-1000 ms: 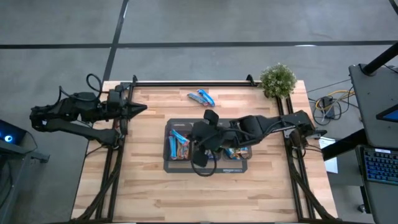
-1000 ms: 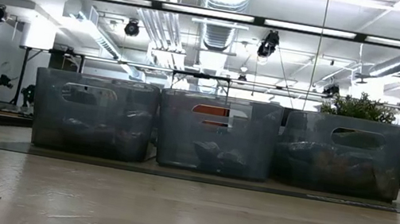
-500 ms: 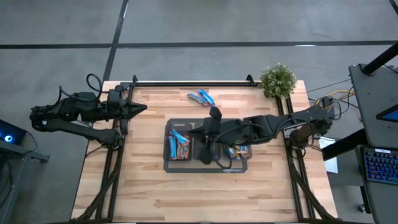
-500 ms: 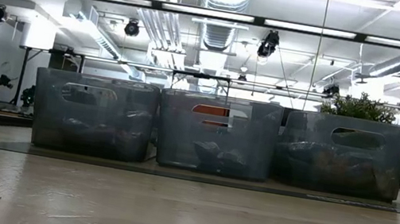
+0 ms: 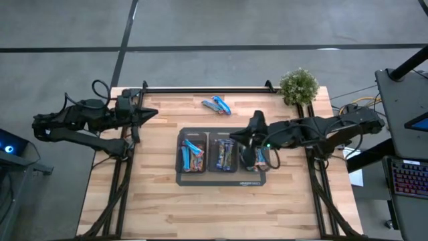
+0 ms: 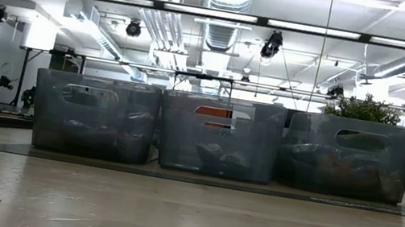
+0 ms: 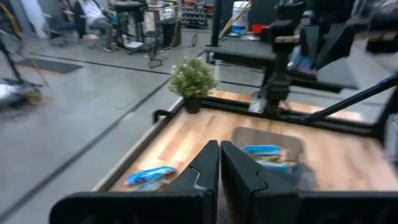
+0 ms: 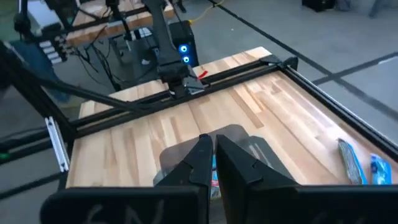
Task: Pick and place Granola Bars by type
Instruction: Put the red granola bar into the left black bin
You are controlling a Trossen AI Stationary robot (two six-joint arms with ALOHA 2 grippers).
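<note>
Above the three-bin tray [image 5: 180,179], right gripper [image 5: 234,136] pressed together and empty, left gripper [image 5: 152,114] likewise, parked; loose Granola Bars [image 5: 217,104] lie beyond the tray: spread fingers before descending on one bar only.

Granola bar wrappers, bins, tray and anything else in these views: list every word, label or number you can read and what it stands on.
No text can be read in any view.
Granola Bars loose on the table: wrapper print too small to read.
Bars in the bins: print too small.
Tray front edge: a pale mark, too blurred to read.
</note>
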